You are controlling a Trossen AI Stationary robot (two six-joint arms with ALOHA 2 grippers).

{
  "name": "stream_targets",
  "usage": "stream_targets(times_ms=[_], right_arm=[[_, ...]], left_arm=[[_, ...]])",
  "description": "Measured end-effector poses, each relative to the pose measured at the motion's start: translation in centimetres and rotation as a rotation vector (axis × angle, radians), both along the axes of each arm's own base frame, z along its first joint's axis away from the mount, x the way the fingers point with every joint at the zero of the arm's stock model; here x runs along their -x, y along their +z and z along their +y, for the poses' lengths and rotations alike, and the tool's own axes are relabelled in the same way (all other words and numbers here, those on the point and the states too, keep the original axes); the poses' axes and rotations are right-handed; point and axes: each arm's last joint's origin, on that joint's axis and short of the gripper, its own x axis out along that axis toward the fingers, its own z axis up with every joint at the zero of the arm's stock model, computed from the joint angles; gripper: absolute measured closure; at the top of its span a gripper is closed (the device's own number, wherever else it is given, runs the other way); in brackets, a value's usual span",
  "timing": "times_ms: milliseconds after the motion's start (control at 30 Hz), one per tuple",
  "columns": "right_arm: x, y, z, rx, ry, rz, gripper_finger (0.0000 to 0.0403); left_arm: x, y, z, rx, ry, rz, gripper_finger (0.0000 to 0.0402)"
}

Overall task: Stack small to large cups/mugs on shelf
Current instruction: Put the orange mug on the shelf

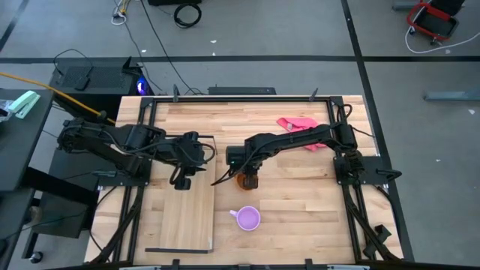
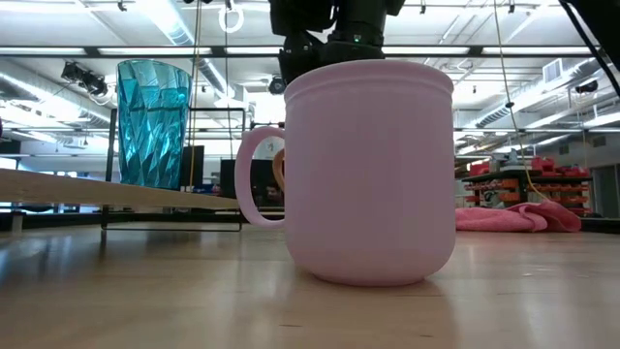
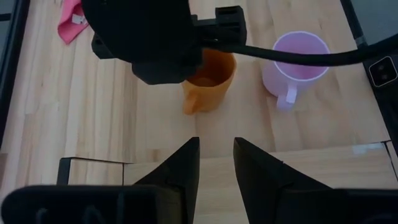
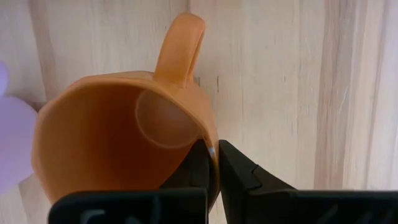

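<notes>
Right end effector (image 4: 214,163): clamped on the rim of the orange mug (image 4: 121,140), one finger inside the wall and one outside. In the high view this mug (image 1: 247,180) sits near the worktop's centre, under the right arm, which reaches in from 3 o'clock. Its handle is about a quarter turn round the rim from the clamped spot.

Left end effector (image 3: 216,158): fingers parted by a narrow gap, nothing between them. It hangs over the upper end of the shelf (image 1: 191,217), with the left arm coming in from 9 o'clock.

Shelf: pale board lying on the left half of the worktop (image 1: 300,202), running from centre towards 6 o'clock.

Teal tumbler (image 2: 153,122): upright on the shelf board in the low view; hidden under the left arm from above.

Lilac mug (image 1: 247,218): upright on the worktop at 6 o'clock from the orange mug, apart from it and just right of the shelf's edge.

Pink cloth (image 1: 299,123): at 1 o'clock on the worktop, partly under the right arm.
</notes>
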Motion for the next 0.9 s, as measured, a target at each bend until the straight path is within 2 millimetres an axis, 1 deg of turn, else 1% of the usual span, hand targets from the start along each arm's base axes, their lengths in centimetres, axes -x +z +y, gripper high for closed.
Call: stream_targets(times_ms=[133,433,667,900], right_arm=[[-0.03,0.04,-0.02,0.007,-0.008,-0.005,0.0382],[-0.13,0.07,-0.14,0.008,-0.04,-0.017,0.0348],[-0.36,0.2,-0.15,0.005,-0.042,-0.045,0.0344],[-0.42,0.21,-0.91,0.005,-0.061,-0.048,0.0343]], left_arm=[[0.0,0.0,0.0,0.002,0.002,0.0,0.0299],[0.0,0.0,0.0,0.004,0.004,0.0,0.0299],[0.0,0.0,0.0,0.006,0.007,0.0,0.0299],[0.0,0.0,0.0,0.007,0.008,0.001,0.0302]])
